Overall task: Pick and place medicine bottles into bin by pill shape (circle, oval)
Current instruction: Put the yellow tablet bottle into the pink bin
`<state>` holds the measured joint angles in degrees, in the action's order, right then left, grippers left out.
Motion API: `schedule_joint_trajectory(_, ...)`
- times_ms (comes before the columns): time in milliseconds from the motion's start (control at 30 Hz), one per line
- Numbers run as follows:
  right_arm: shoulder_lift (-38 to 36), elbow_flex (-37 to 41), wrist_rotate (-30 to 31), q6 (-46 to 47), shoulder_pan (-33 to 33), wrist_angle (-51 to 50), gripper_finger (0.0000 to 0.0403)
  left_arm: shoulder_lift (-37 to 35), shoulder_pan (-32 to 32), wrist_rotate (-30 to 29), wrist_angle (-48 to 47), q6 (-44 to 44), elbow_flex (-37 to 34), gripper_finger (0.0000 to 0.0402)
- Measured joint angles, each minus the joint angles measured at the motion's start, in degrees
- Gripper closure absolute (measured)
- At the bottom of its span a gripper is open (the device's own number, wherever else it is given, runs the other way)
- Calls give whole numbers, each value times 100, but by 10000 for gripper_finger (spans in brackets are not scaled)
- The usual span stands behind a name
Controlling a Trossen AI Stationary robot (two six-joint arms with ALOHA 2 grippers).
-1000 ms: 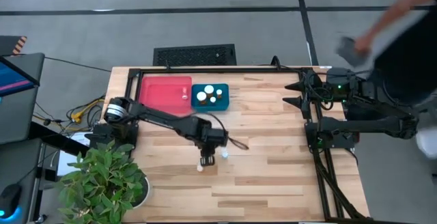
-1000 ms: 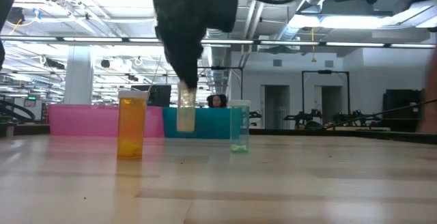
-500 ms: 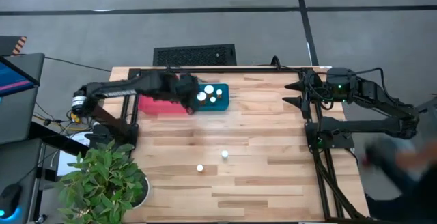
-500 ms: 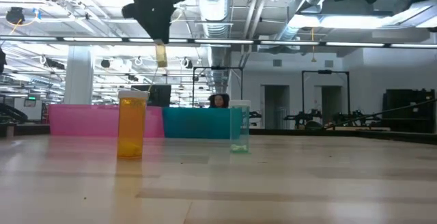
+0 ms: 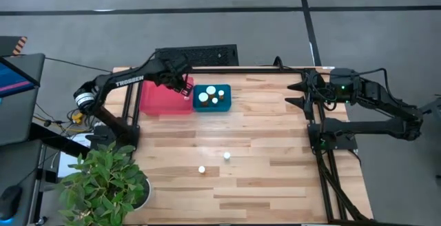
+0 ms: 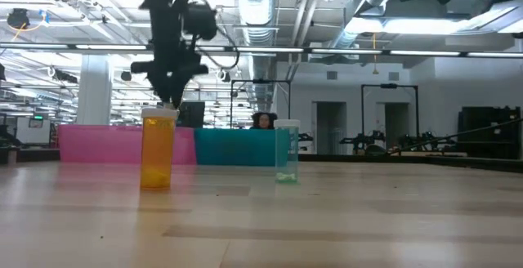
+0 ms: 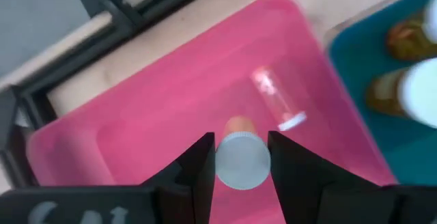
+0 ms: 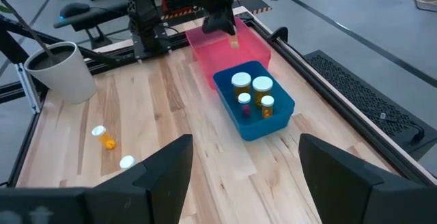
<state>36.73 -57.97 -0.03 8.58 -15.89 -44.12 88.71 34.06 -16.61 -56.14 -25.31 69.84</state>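
Medicine bottles: four sit in the blue bin [image 5: 224, 105], one lies in the pink bin. My left gripper [image 7: 240, 157], clamped on one bottle [image 7: 242, 159], hangs over the pink bin [image 5: 157, 95]. Two bottles [image 5: 226, 156] wait on the table toward six o'clock; my right gripper [image 8: 244, 157], fingers apart, idles at three o'clock.

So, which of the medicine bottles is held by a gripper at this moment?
The white-capped bottle between the fingers of the left gripper, above the pink bin. The others are free: four in the blue bin, one in the pink bin, two on the table.
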Motion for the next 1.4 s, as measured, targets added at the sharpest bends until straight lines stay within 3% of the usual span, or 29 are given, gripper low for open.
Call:
schedule_joint_trajectory(233, 0, -1, 4, -3, 1, 0, 127, 9, 170, -14, 704, 97, -655, 287)
schedule_joint_trajectory(667, -1, -1, 20, -109, -1, -2, 127, 595, 238, -15, 1260, 304, -675, 287)
schedule_joint_trajectory(1400, -2, -1, 15, -157, -1, -7, 127, 608, 500, 244, 1663, 230, -828, 287)
